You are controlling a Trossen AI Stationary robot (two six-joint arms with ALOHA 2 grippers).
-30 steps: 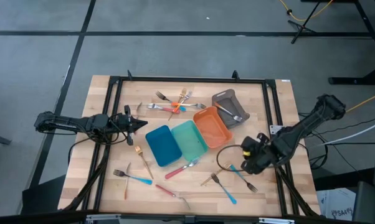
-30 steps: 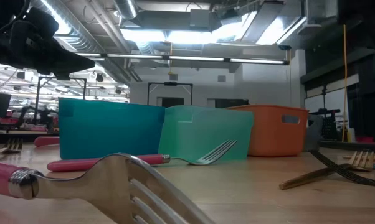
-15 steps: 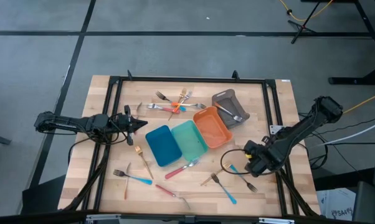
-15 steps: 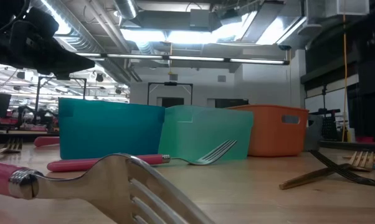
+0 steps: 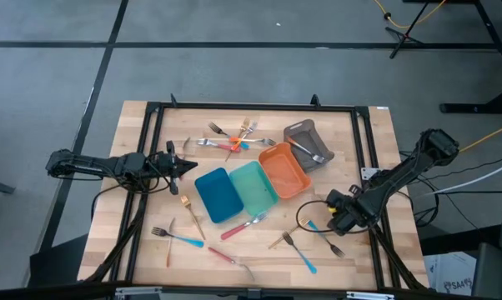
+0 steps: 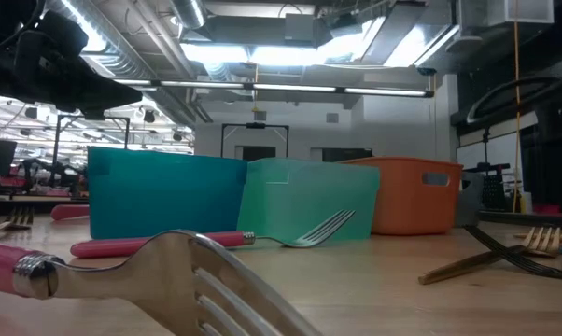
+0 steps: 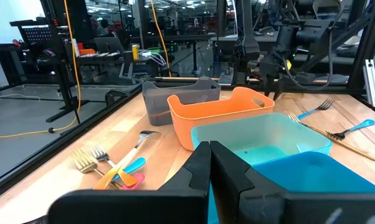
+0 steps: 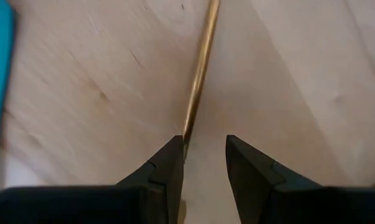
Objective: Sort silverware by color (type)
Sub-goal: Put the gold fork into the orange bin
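wooden table [image 5: 376, 133], black frame round its edge, silverware scattered around four trays.
some writing shows on a box off the table. blue tray [image 5: 218, 194], teal tray [image 5: 253, 186], orange tray [image 5: 283, 169] and grey tray [image 5: 306, 142] sit in a diagonal row mid-table. right gripper [image 8: 204, 163], fingers parted, hangs low over a gold-handled fork [image 8: 200, 74] near the table's right edge. left gripper [image 5: 187, 167] waits closed, empty, beside the blue tray.

You've got a pink-handled metal fork [image 6: 122, 275] up close; behind it blue [image 6: 164, 196], teal [image 6: 309, 198] & orange plastic trays [image 6: 416, 194] in a row, gold fork [image 6: 505, 252] at right.
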